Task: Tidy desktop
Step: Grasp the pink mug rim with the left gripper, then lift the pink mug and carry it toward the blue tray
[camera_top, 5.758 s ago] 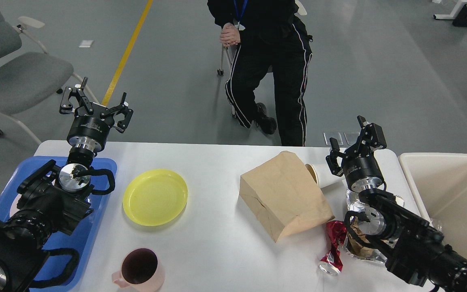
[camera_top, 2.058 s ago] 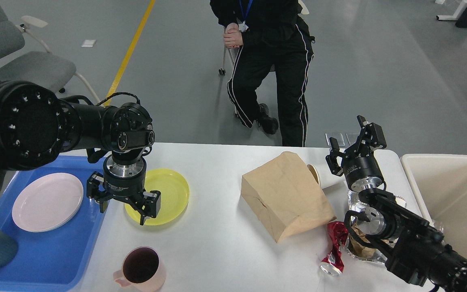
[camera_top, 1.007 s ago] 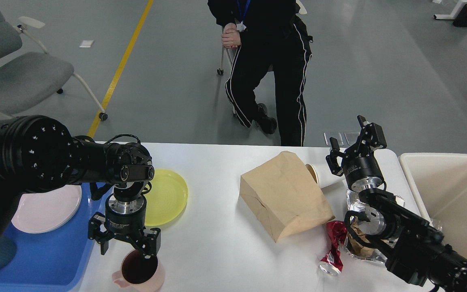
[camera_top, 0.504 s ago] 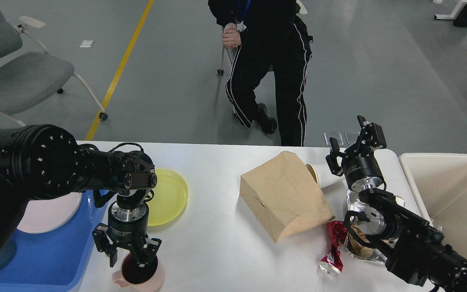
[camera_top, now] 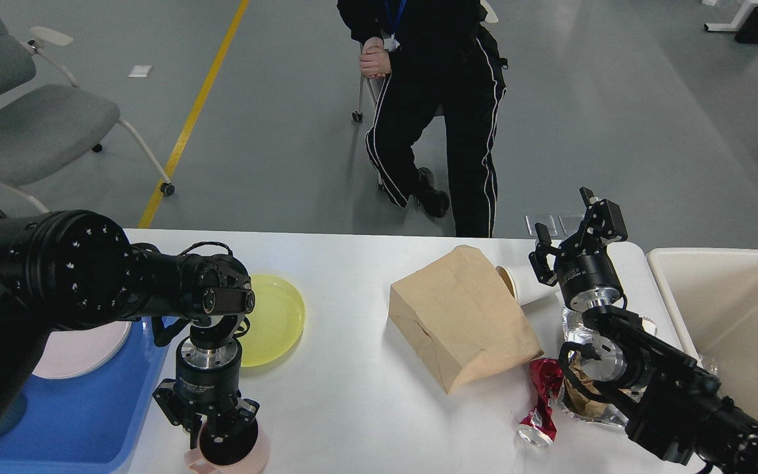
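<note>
On the desktop [camera_top: 353,408], the left gripper [camera_top: 211,431] pinches the rim of the pink cup [camera_top: 234,454], and the right gripper [camera_top: 576,227] is spread, holding nothing.

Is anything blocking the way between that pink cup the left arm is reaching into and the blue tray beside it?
Nothing visible does. The left tool is down at the pink cup, and the blue tray lies right beside it on the desktop, with only bare white surface between.
</note>
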You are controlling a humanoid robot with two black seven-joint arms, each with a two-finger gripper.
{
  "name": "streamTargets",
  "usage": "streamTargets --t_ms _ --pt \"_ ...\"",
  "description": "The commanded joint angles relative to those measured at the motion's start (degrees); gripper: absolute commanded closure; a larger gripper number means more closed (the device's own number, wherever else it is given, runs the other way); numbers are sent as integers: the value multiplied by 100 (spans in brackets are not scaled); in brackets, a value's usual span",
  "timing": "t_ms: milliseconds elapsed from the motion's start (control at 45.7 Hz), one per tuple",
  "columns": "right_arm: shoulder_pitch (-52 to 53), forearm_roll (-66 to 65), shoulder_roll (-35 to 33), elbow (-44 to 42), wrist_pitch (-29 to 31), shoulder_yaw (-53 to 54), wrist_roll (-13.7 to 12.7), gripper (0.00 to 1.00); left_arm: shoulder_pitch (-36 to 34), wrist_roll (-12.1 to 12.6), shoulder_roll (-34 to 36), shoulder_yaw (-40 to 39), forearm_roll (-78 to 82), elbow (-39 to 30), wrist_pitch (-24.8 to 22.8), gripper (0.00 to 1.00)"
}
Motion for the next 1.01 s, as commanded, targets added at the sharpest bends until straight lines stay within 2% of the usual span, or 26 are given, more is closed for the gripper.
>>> streamTargets --t_ms 0,285,635,985 --pt "0 1 0 -1 0 0 0 0 -8 -7 8 -5 -101 5 0 100" --pt "0 1 9 -1 0 0 0 0 -201 2 104 4 -339 5 0 100" --pt "0 1 0 -1 0 0 0 0 -1273 -7 755 -154 -453 5 0 100" --pt "0 1 0 -1 0 0 0 0 -2460 -15 1844 -199 -453 5 0 100"
